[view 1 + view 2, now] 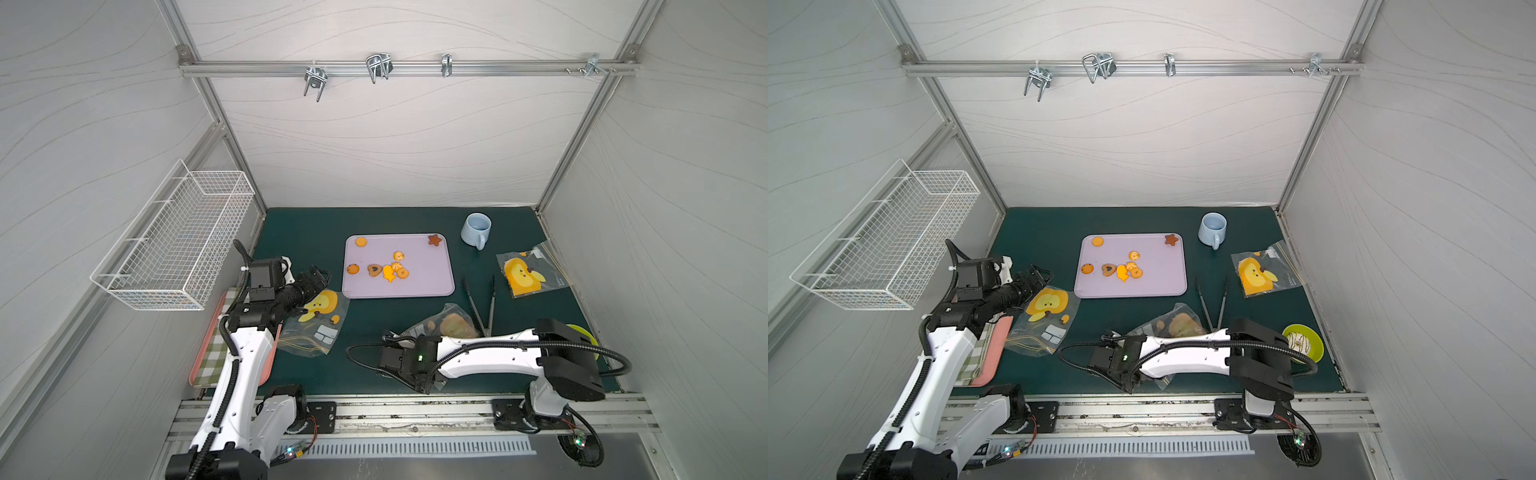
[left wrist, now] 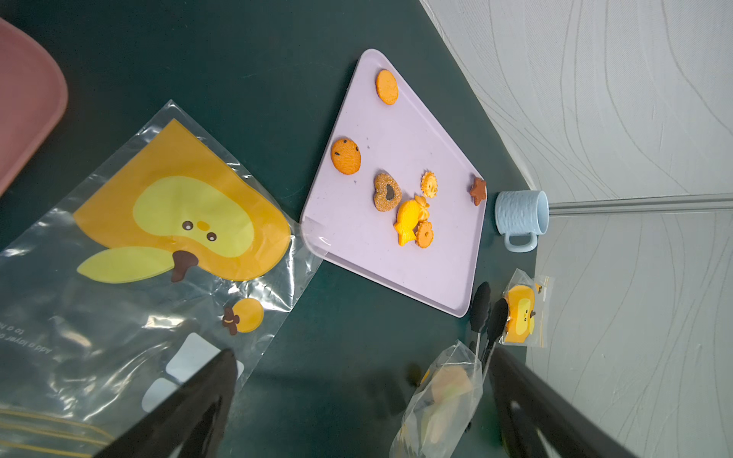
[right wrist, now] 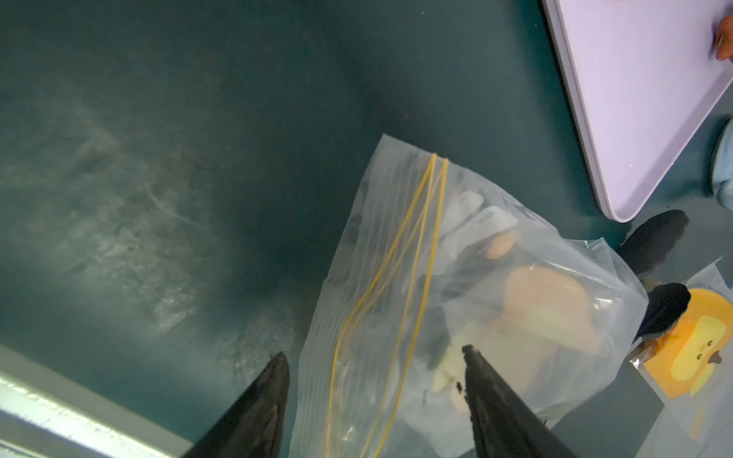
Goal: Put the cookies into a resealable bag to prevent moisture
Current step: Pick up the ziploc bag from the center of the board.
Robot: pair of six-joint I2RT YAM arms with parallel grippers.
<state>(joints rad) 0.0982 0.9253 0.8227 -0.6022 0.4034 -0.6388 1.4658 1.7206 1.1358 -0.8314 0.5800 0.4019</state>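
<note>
Cookies [image 1: 388,273]: eight visible, all lying flat on the lilac tray [image 1: 424,274], mid-table.
- Plain orange round [image 1: 360,241] in the far-left corner.
- Dark brown star [image 1: 434,240] in the far-right corner.
- Chip-dotted round [image 1: 353,269] at the left edge.
- Brown heart [image 1: 375,270], yellow fish shape [image 2: 408,222] and three small flower biscuits [image 2: 429,184] clustered at the centre, some touching.

Resealable bags: clear, yellow zip lines, orange fruit print.
- Left bag [image 1: 320,328] lies flat, one corner at the tray's near-left corner.
- Middle bag [image 1: 449,324] is crumpled, near of the tray; contents unclear.
- Right bag [image 1: 528,272] lies flat, far right.
</note>
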